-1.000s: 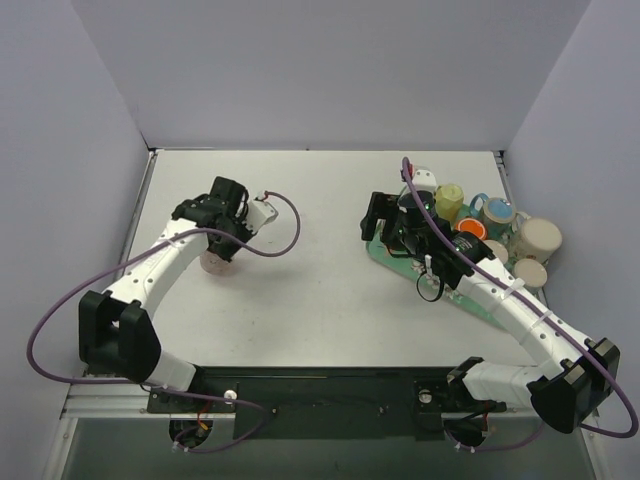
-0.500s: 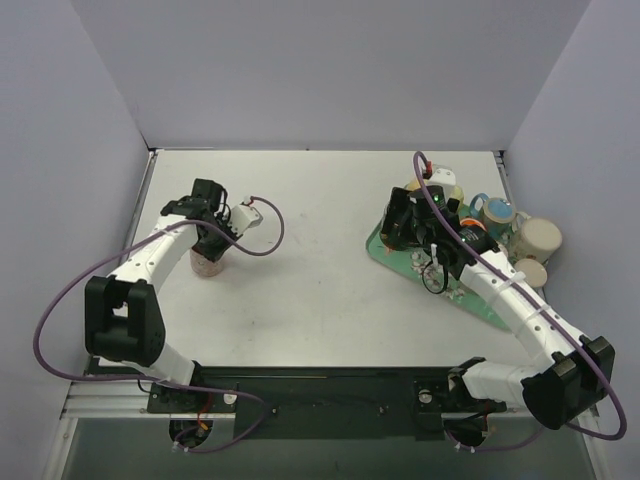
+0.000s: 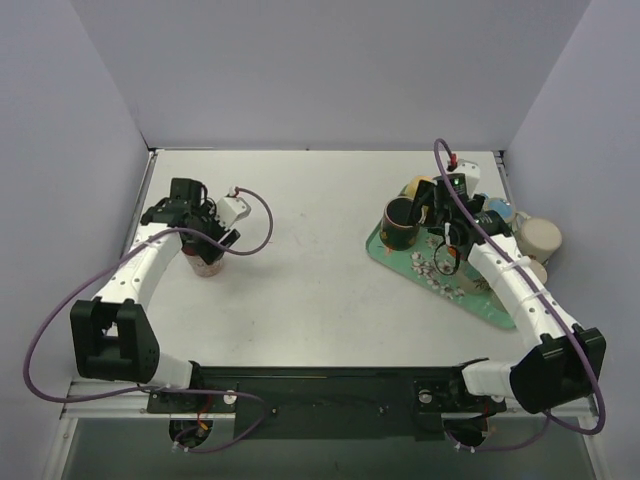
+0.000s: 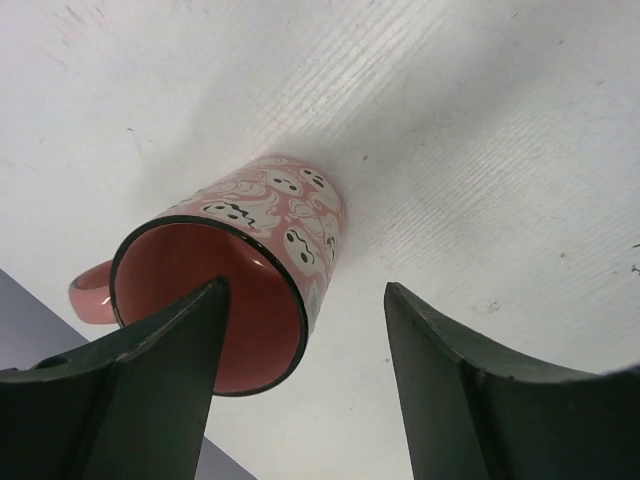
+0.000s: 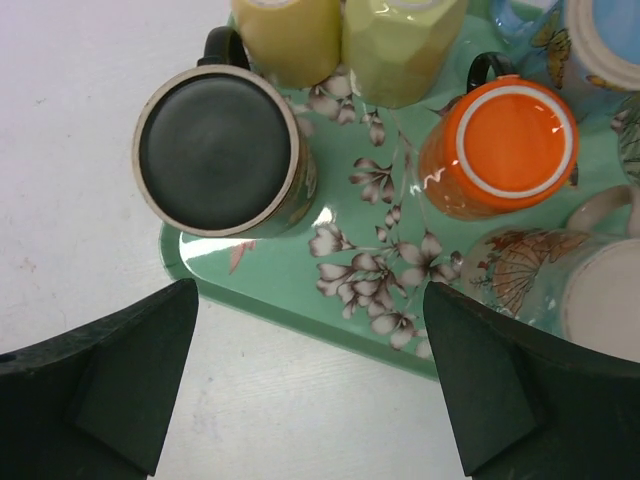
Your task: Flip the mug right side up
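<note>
Left station, wrist and overhead views. The pink mug [image 4: 290, 215] stands on the table [image 4: 480, 150] at the left, well apart from the tray [image 5: 290, 270], with its mouth up and its handle [image 4: 88, 290] pointing away from the gap between the fingers. By this lie it is already right side up. The left gripper [image 4: 305, 295] hangs over it with jaws spread wide and grips nothing. 1 finger [image 4: 150, 390] overlaps the mouth, apparently over or inside the rim, and the other is well clear of the outer wall. The step in hand, as judged, is the retreat. Lift straight up along the mug's axis with the jaws wide, so that the inner finger does not hook the rim or drag the wall. Move sideways only when both tips are above the rim. A slanted exit could tip the mug or slide it. At the far right the right gripper [image 5: 310, 292] hovers above the tray's near edge, also wide open and empty. Below it a dark mug [image 5: 215, 150] appears to stand mouth up and an orange mug [image 5: 497, 145] base up.
</note>
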Motion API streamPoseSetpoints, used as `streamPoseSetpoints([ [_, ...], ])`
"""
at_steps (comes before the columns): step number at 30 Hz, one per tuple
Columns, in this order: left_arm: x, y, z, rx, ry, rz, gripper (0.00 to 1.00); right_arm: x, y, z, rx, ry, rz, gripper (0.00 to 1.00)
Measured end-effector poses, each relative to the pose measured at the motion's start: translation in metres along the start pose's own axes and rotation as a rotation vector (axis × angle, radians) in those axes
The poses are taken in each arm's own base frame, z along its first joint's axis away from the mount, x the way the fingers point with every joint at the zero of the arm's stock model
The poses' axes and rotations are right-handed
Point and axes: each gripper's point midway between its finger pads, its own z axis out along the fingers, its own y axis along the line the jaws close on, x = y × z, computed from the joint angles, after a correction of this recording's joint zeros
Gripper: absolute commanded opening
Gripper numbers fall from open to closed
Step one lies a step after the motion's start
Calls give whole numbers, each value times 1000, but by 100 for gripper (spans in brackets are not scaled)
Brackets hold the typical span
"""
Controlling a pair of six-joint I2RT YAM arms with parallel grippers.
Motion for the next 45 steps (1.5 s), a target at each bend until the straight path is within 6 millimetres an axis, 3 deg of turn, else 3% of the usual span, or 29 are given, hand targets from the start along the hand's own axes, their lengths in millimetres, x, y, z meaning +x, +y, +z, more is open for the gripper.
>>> streamPoseSetpoints([
  [4,-18,2,-22,-22,-82,3,74,-17,-21,11,41,27,12,79],
  [9,-45,5,-57,-55,-200,-29,75,-24,-59,23,133,84,18,80],
  [13,-66,-11,-77,-41,-287,-26,75,-17,-85,18,197,131,0,82],
  [17,-85,-44,-80,41,-334,11,75,-10,-113,15,258,175,18,82],
  [23,-90,-68,-72,119,-334,17,75,6,-144,23,339,261,38,82],
  [28,-92,-80,-70,158,-341,24,75,23,-151,39,374,343,6,79],
  [34,-89,-83,-68,170,-332,23,75,22,-149,41,356,346,-5,74],
  [45,-89,-88,-68,198,-337,24,75,37,-92,18,76,315,19,74],
])
